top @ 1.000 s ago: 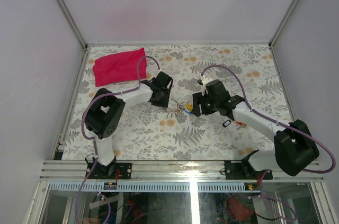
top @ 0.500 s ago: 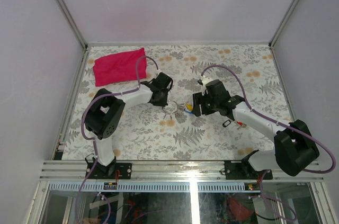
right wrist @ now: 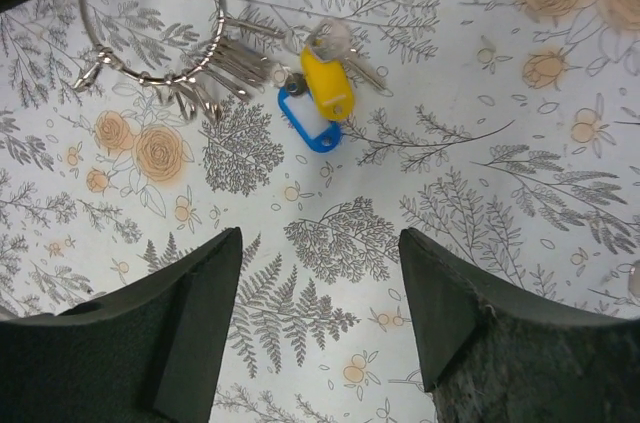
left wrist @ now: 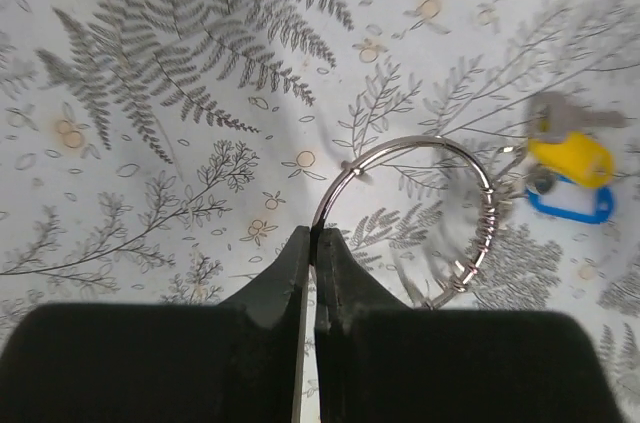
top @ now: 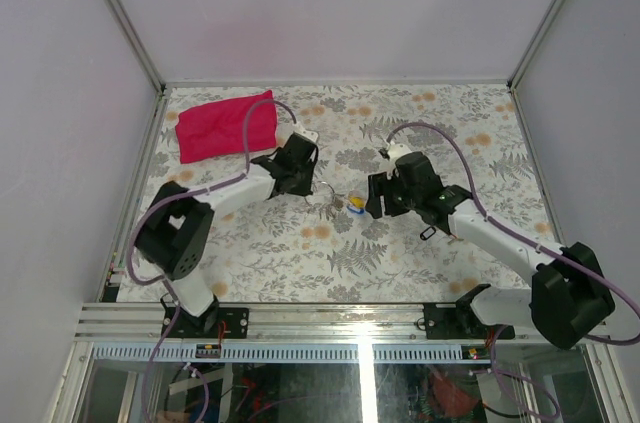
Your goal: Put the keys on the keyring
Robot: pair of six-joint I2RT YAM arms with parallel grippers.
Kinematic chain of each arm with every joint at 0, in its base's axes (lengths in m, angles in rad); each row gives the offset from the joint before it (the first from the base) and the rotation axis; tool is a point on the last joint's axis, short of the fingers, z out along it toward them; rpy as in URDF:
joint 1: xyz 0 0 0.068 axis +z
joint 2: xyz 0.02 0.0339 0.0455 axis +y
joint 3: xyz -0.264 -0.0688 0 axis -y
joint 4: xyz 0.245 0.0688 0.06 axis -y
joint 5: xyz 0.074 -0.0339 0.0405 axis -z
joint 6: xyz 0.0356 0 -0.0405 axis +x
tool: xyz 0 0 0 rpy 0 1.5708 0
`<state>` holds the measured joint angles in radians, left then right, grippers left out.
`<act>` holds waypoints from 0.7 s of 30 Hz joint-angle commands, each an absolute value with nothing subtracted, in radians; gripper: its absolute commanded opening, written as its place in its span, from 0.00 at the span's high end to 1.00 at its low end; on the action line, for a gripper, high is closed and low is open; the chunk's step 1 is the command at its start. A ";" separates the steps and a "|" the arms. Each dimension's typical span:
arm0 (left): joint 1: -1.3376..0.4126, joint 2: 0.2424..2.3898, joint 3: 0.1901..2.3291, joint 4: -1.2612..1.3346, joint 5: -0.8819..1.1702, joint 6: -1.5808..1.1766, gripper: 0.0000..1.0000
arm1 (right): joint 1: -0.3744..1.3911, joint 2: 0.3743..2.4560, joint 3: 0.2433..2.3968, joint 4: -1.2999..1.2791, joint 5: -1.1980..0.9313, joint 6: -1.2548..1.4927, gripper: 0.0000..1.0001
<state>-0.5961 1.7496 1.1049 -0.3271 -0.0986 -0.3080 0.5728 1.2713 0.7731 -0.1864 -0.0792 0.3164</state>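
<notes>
The keyring [left wrist: 420,141], a thin silver wire ring, lies on the floral table with several silver keys [right wrist: 225,68] fanned along it. My left gripper [left wrist: 313,233] is shut on the ring's near-left arc, and the wire runs out from between the fingertips. A yellow-headed key [right wrist: 328,83] and a blue tag [right wrist: 310,123] lie just right of the ring. My right gripper [right wrist: 320,243] hovers open over bare table to the right of them, holding nothing. From above, the left gripper [top: 308,186] and right gripper [top: 372,198] face each other across the keyring [top: 325,188] and the coloured keys [top: 355,205].
A red cloth [top: 225,125] lies at the back left. A small black object [top: 428,233] sits on the table beside the right arm. The floral table [top: 400,273] is walled in by white panels on three sides.
My left gripper has shut on the keyring, and the left arm has lifted a little. The keys cluster has shifted slightly right. The right gripper has stayed open.
</notes>
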 commanded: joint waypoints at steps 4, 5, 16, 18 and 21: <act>-0.630 1.546 1.020 -0.153 -0.137 -0.188 1.00 | 0.566 1.095 0.711 -0.022 -0.038 0.255 0.24; -0.640 1.522 1.010 -0.143 -0.137 -0.177 1.00 | 0.566 1.072 0.703 -0.006 -0.045 0.248 0.24; -0.726 1.329 0.971 -0.118 -0.042 -0.081 1.00 | 0.567 0.967 0.644 0.210 -0.278 0.212 0.29; -0.731 1.314 0.980 -0.127 -0.009 -0.071 1.00 | 0.566 1.009 0.685 0.154 -0.335 0.195 0.29; -0.738 1.296 0.998 -0.142 0.047 -0.051 1.00 | 0.566 1.047 0.692 0.169 -0.391 0.181 0.29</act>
<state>-0.7269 1.3277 0.9737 -0.1940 -0.0372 -0.0982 0.5694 1.0069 0.6376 0.1329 -0.2657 0.2218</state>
